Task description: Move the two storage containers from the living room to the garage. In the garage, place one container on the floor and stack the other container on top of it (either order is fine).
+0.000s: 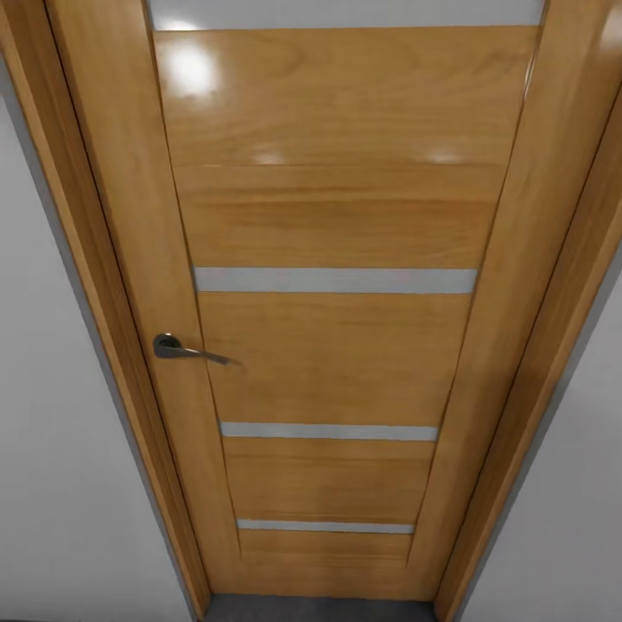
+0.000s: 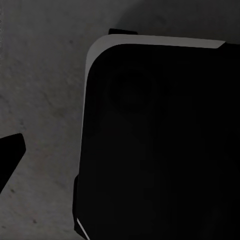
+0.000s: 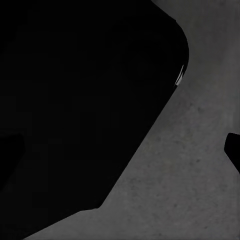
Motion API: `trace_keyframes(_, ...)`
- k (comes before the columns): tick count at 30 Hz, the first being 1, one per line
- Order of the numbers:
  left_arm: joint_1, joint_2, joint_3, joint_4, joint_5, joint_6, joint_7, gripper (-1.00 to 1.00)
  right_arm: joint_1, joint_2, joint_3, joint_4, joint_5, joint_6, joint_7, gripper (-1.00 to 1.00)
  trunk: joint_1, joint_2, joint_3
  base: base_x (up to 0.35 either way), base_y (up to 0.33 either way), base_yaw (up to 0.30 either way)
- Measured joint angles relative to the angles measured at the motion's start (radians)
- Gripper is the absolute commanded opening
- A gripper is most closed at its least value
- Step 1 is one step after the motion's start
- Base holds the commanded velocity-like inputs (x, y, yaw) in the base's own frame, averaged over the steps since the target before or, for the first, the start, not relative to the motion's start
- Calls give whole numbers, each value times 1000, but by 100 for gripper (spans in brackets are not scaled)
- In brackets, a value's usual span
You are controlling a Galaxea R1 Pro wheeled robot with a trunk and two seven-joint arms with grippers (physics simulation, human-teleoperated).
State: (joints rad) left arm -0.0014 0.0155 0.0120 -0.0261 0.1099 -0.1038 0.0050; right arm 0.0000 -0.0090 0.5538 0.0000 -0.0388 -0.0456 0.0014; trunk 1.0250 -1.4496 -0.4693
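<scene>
The head view faces a closed wood-panelled door (image 1: pixel 333 345) with pale horizontal strips and a dark lever handle (image 1: pixel 177 348), set between white walls (image 1: pixel 52 484); a sliver of dark grey floor (image 1: pixel 320 609) shows at its foot; each wrist view looks down on mottled grey floor beside a large black rounded body (image 2: pixel 160 150); dark finger edges intrude, but whether either gripper is open or closed I cannot tell.

Honey-brown wood-grain door (image 1: pixel 337 225) with pale grey stripes (dark metal handle (image 1: pixel 186 350)), white walls (image 1: pixel 52 484), mottled grey floor (image 2: pixel 45 100)
</scene>
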Motion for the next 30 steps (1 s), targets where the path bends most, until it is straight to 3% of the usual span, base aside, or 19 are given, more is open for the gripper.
trace_keyframes(30, 0, 2, 0, 0, 1, -1, 0, 100, 0, -3, 2, 0, 2, -7, 0, 100, 0, 0, 0, 0, 0, 0)
